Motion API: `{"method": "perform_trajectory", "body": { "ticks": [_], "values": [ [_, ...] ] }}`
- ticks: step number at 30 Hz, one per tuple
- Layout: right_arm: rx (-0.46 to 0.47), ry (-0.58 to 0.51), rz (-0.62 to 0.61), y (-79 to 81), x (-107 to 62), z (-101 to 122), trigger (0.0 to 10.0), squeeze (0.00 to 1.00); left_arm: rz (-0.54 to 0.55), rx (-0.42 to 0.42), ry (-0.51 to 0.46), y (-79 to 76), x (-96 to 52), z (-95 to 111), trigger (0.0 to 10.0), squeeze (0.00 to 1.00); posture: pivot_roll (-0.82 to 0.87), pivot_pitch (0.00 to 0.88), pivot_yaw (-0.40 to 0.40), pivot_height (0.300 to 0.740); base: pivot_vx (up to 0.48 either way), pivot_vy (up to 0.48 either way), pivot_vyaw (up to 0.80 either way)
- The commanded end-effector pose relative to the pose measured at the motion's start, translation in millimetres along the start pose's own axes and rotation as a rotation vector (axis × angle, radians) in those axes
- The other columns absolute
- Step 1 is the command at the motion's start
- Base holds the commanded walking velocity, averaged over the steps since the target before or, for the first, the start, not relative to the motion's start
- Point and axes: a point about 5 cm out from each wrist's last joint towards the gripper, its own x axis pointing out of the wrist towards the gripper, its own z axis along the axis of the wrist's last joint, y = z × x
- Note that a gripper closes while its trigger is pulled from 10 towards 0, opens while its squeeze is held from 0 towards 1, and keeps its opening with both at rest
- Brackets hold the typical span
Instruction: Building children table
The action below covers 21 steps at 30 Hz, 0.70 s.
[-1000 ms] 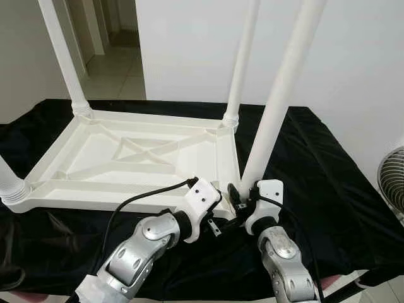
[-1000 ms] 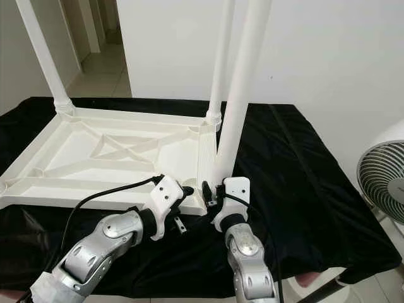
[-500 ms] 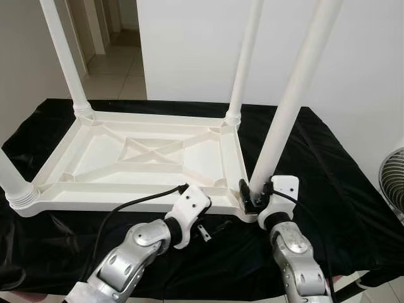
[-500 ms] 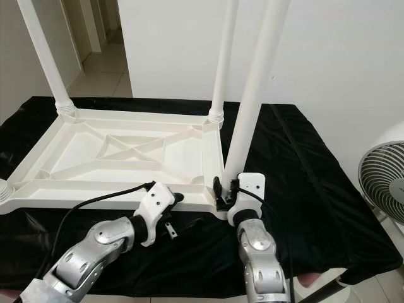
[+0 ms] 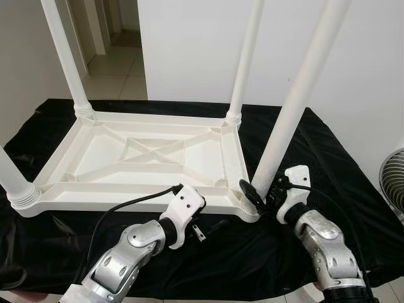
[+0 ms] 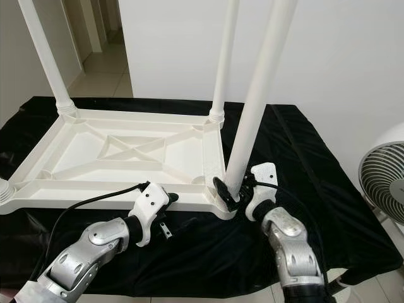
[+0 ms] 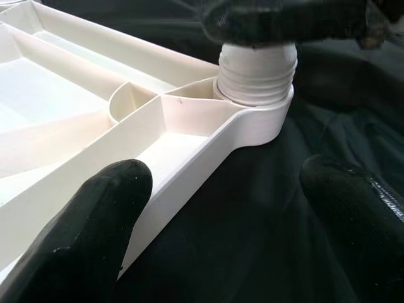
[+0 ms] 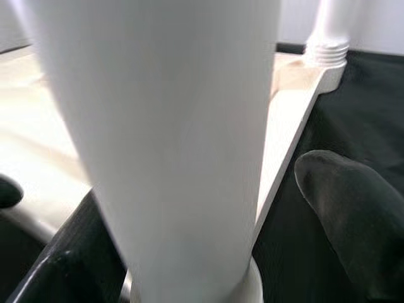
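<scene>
You've got the white plastic kids' tabletop (image 5: 145,158) lying upside down on a black cloth (image 5: 328,183), ribbed underside facing up. Legs are standing in the corners: far left leg (image 5: 63,57), far right leg (image 5: 245,57), a near left leg (image 5: 11,180) at the frame edge, and the near right leg (image 5: 297,107) that you're working on, which leans a bit to the right.

Your right gripper (image 5: 262,196) is down at the base of that near right leg, black fingers (image 8: 353,214) spread on either side of it. From the wrist view they look close around the leg, but you can't really tell if they're pressing on it.

Your left gripper (image 5: 205,218) sits just in front of the tabletop's near edge, low over the cloth, fingers (image 7: 95,233) apart with nothing between them, aimed at the threaded corner socket (image 7: 257,76).

There's a fan (image 6: 382,189) off to the right.
</scene>
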Motion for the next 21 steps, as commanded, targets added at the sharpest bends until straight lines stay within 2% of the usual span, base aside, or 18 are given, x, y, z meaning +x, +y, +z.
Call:
{"method": "perform_trajectory", "body": {
  "ticks": [1, 8, 9, 10, 11, 21],
  "values": [
    [-0.029, 0.002, 0.077, -3.9, 1.6, -0.4, 10.0, 0.00, -0.094, 0.011, -0.009, -5.5, 0.6, 3.5, 10.0, 0.00, -0.01, 0.000, -0.038, 0.740, 0.000, 0.000, 0.00],
    [-0.060, 0.012, 0.132, -9.4, 12.1, -3.6, 10.0, 0.00, -0.097, 0.015, -0.015, -5.4, 1.4, 6.1, 10.0, 0.00, 0.00, 0.000, -0.034, 0.740, 0.000, 0.000, 0.00],
    [-0.071, 0.011, 0.153, -9.6, 16.2, -4.2, 4.9, 0.00, -0.098, 0.016, -0.017, -5.7, 1.8, 6.9, 10.0, 0.00, 0.00, 0.000, -0.033, 0.740, 0.000, 0.000, 0.00],
    [-0.075, 0.012, 0.169, -9.4, 19.9, -4.3, 3.3, 0.00, -0.098, 0.017, -0.019, -5.9, 2.2, 8.1, 10.0, 0.00, 0.01, 0.000, -0.034, 0.740, 0.000, 0.000, 0.00],
    [-0.076, 0.016, 0.197, -8.9, 23.5, -5.3, 0.0, 0.00, -0.099, 0.017, -0.023, -6.3, 3.0, 9.5, 10.0, 0.00, 0.01, 0.000, -0.036, 0.740, 0.000, 0.000, 0.00],
    [-0.061, 0.026, 0.274, -7.7, 28.0, -13.4, 0.0, 0.00, -0.106, 0.014, -0.036, -9.2, 6.0, 13.7, 10.0, 0.00, 0.01, 0.000, -0.038, 0.740, 0.000, 0.000, 0.00]
  ]
}}
